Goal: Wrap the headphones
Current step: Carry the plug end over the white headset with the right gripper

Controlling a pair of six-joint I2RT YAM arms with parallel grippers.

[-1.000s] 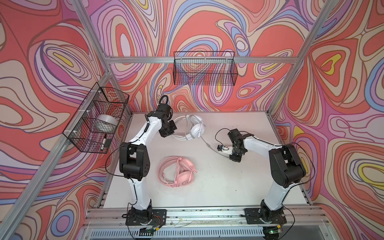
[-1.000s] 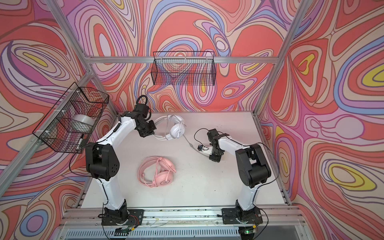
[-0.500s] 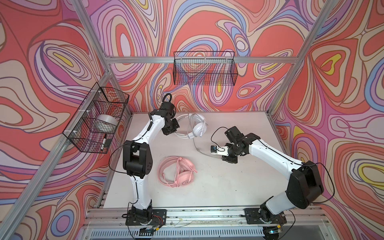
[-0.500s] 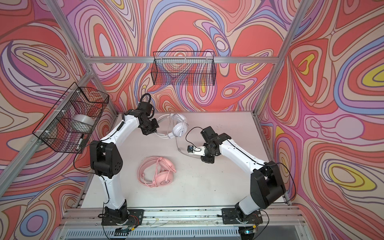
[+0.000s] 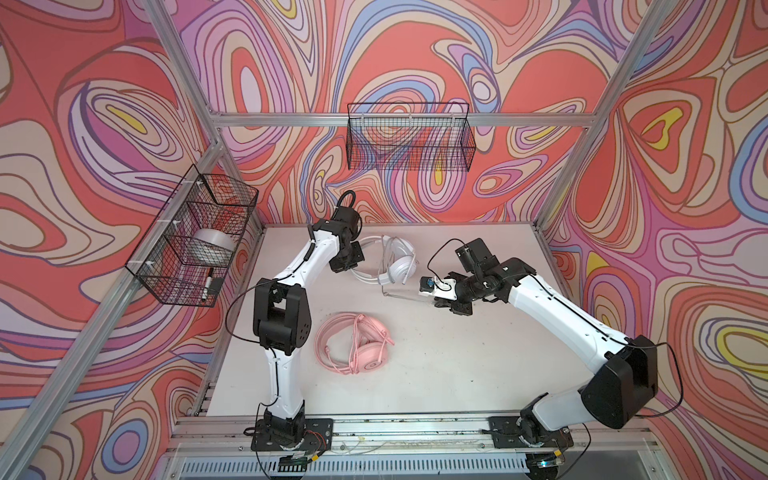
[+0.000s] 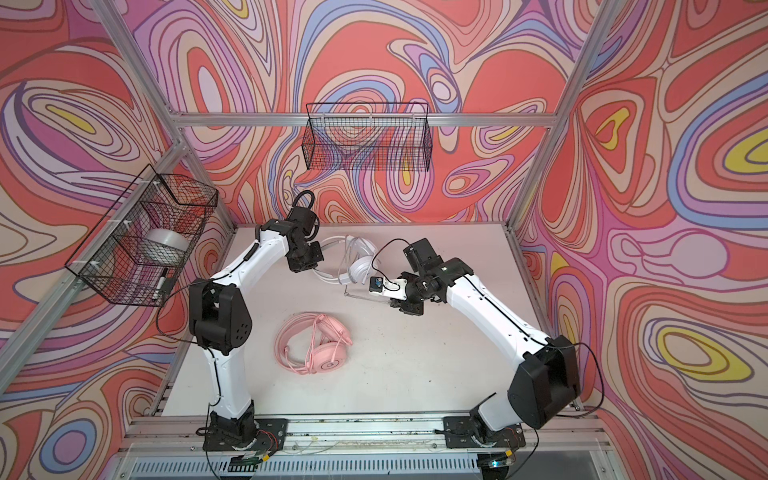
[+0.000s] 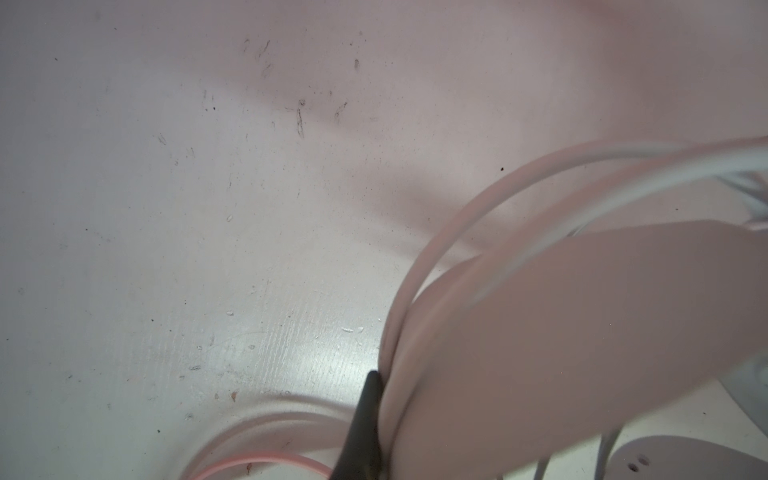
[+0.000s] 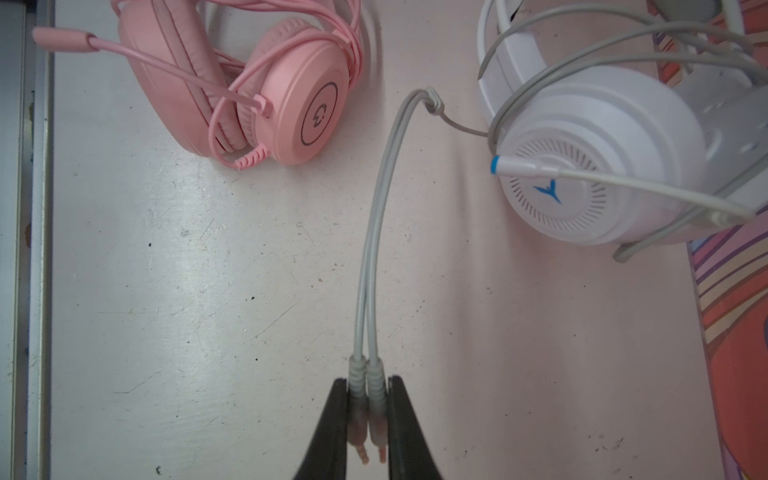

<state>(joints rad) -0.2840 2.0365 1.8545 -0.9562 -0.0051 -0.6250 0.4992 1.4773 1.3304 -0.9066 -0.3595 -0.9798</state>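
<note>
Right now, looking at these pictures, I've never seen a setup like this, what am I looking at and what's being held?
Two white robot arms stand at the front of a table, each ending in a claw. Two pictures look down from overhead; the other two come from cameras on the wrists. A pink headset lies near the middle. The left claw pinches the headband of the white headset; the right claw is closed on the two plugs at its grey cable's end.
</note>
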